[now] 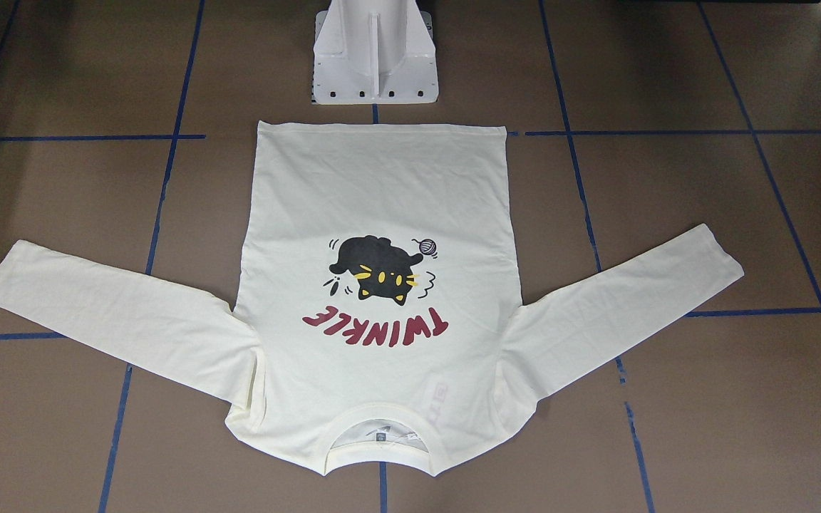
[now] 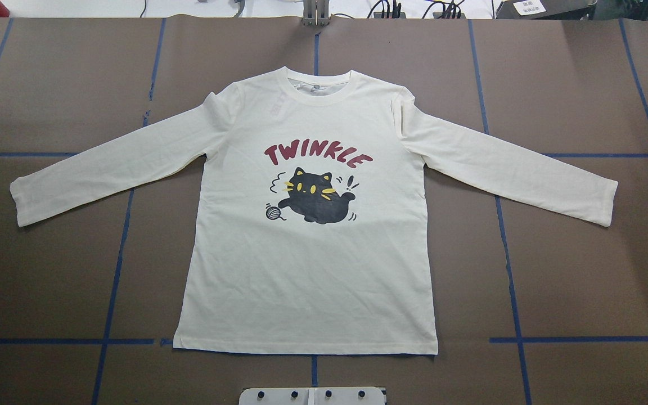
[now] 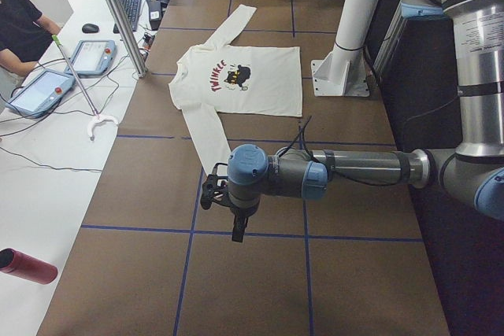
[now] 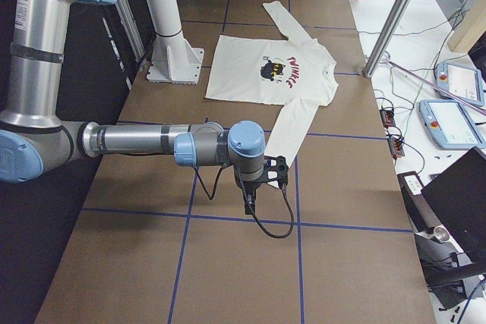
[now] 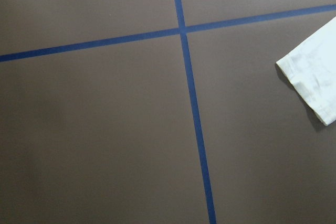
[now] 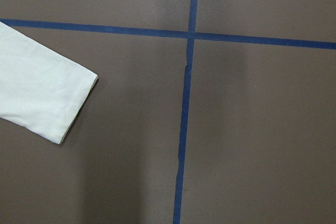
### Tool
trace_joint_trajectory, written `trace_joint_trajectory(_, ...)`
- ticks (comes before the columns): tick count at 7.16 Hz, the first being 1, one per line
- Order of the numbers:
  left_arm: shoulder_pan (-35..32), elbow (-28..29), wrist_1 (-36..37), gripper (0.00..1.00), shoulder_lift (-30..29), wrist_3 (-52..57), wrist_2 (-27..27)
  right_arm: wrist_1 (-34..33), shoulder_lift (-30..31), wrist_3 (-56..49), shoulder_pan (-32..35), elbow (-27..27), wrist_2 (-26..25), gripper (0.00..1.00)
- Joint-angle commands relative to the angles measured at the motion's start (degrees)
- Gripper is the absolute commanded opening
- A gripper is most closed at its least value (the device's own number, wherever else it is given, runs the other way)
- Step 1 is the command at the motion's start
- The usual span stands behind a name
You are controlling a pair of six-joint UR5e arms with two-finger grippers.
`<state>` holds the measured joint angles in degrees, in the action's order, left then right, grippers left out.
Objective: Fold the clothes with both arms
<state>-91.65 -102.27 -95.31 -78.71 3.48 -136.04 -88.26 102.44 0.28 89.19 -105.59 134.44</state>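
Note:
The cream long-sleeved T-shirt (image 2: 313, 270) lies flat and face up on the brown table, with the black cat print and red "TWINKLE" showing and both sleeves spread outward. It also shows in the front view (image 1: 382, 206). My left gripper (image 3: 211, 193) hangs above the table just past the end of the near sleeve; the cuff (image 5: 314, 81) shows at the right edge of the left wrist view. My right gripper (image 4: 276, 171) hangs past the end of the other sleeve, whose cuff (image 6: 47, 98) shows in the right wrist view. I cannot tell whether either gripper is open or shut.
The white pedestal base (image 1: 375, 57) stands just behind the shirt's hem. Blue tape lines (image 2: 116, 264) grid the table. An operator (image 3: 20, 21) and tablets (image 3: 43, 88) are at a side bench, and a red bottle (image 3: 27, 265) lies there.

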Motion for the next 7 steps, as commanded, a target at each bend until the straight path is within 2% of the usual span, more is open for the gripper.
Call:
trace_joint_trajectory(1,0.07,-0.21,-1.19,1.0,-0.65,-2.69,0.08,0.19,0.05,-0.01,0.02,-0.05,0.03,1.0)
trace_joint_trajectory(4,0.33,-0.65,-1.11,1.0,0.23,-2.17,1.48,0.63,0.04,-0.1,-0.07,0.91,0.38,1.0)
trace_joint_trajectory(5,0.68,0.22,-1.46,1.0,0.23,-2.25,1.4,0.54,0.04,-0.27,-0.59,1.43,2.21,1.0)
trace_joint_trajectory(6,0.69,0.4,-1.64,1.0,0.4,-2.25,0.79,0.63,-0.13,0.16,-3.12,1.61,6.23,1.0)
trace_joint_trajectory(7,0.77,0.58,-2.94,1.0,0.4,-2.25,-0.61,0.72,-3.52,1.21,-6.1,3.79,8.62,1.0)
